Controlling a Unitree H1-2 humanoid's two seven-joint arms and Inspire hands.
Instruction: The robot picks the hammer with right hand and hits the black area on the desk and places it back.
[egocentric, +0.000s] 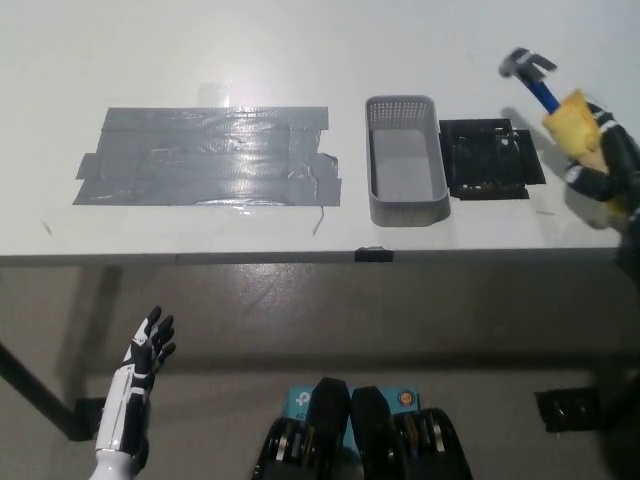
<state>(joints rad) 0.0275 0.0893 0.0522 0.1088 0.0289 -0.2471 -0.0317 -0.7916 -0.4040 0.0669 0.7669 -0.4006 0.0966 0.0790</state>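
The right robot hand (600, 160) is gripping the hammer (548, 95) aloft, seemingly winding up. Next, it needs swinging onto the black area (488, 160). The left robot hand (140, 365) is hanging spread below the tabletop (300, 50).

A: Any room on the desk (300, 40)?
B: Plenty up top. The grey basket (405, 160) sits between the taped patch (205, 155) and the black square (490, 160).

- The hammer (545, 92) has a grey metal head, a blue shaft and a yellow grip. It is lifted off the bench, tilted with its head up and to the left, above the bench's right edge.
- The black area (491, 160) is a dark square patch lying flat on the bench, just right of a grey basket (405, 205).
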